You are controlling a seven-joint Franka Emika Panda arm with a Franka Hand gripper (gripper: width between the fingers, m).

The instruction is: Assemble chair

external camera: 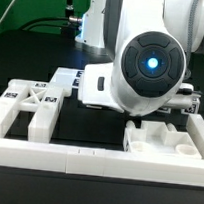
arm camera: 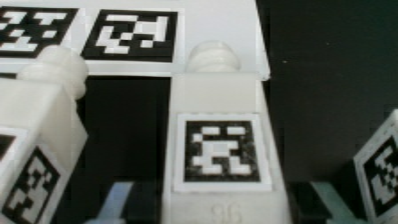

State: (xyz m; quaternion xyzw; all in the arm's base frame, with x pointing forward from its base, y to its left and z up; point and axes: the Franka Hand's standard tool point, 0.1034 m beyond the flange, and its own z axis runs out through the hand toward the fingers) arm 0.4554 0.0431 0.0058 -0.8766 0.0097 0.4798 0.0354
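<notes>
In the wrist view a long white chair leg [arm camera: 221, 110] with one square tag and a rounded peg at its far end lies on the black table. My gripper [arm camera: 222, 207] is closing on its near end. One fingertip [arm camera: 118, 200] stands on each side. A second white tagged leg [arm camera: 43, 115] lies beside it, and another tagged chair piece [arm camera: 377, 160] shows at the opposite edge. In the exterior view the arm's round wrist housing [external camera: 143, 64] hides the fingers and the leg.
The marker board [arm camera: 134, 35] lies just beyond the leg's peg end. In the exterior view tagged chair pieces [external camera: 35, 99] sit at the left and a hollow white piece [external camera: 162, 140] at the right. A long white border rail [external camera: 95, 162] runs along the front.
</notes>
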